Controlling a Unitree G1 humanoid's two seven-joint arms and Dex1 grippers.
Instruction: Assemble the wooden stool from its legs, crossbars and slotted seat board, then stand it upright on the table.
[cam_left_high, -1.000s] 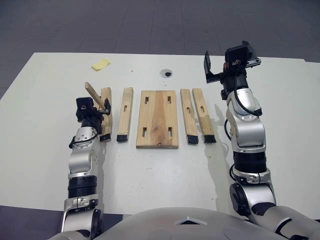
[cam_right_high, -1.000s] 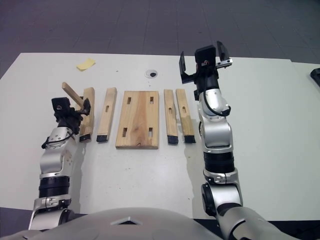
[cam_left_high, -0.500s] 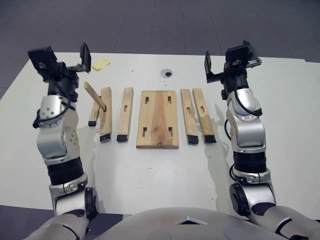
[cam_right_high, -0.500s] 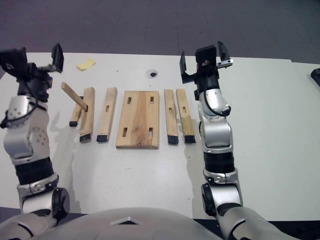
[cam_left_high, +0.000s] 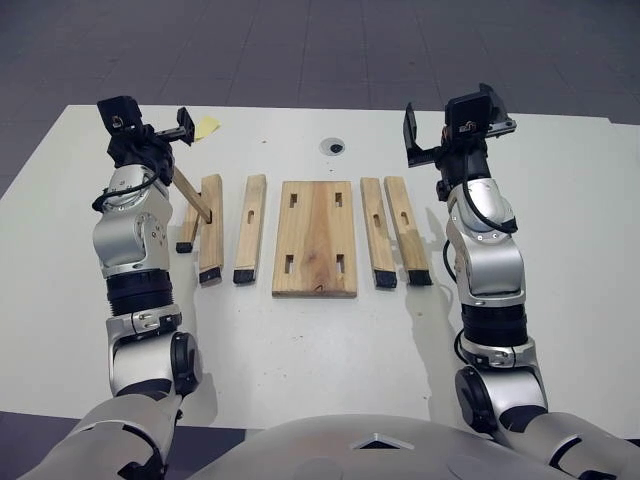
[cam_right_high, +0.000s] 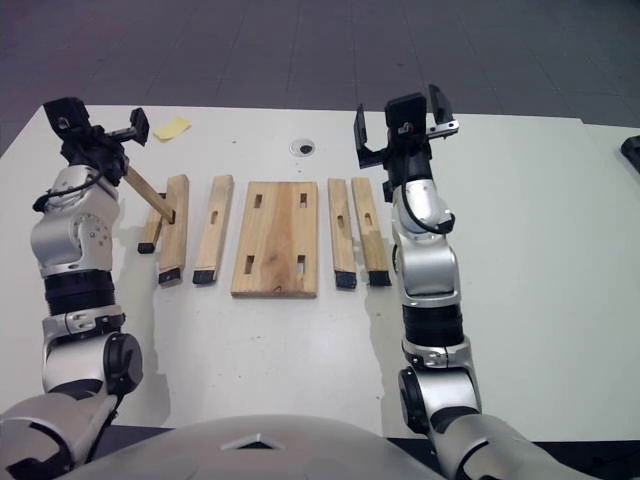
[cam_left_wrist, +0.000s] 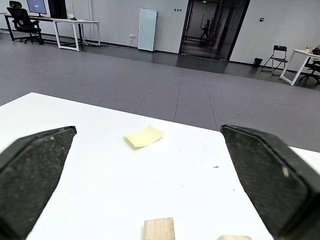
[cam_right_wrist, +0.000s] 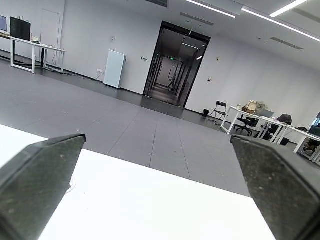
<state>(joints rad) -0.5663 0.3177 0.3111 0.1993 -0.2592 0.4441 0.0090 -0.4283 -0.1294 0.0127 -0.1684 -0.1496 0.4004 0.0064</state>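
Left claw (cam_left_high: 150, 132) lower, nearer, agape

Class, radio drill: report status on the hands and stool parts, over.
Left hand open, right hand open, both empty. Seat board flat, legs lying either side; one crossbar tilted up at left. Yellow note lies apart from parts.

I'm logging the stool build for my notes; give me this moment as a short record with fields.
seat board: flat, middle of table
left legs: two, flat, left of board
right legs: two, flat, right of board
crossbar: tilted, lower end at outer left leg's slot
left gripper: open, raised, empty
right gripper: open, raised, empty
stage: nothing standing yet
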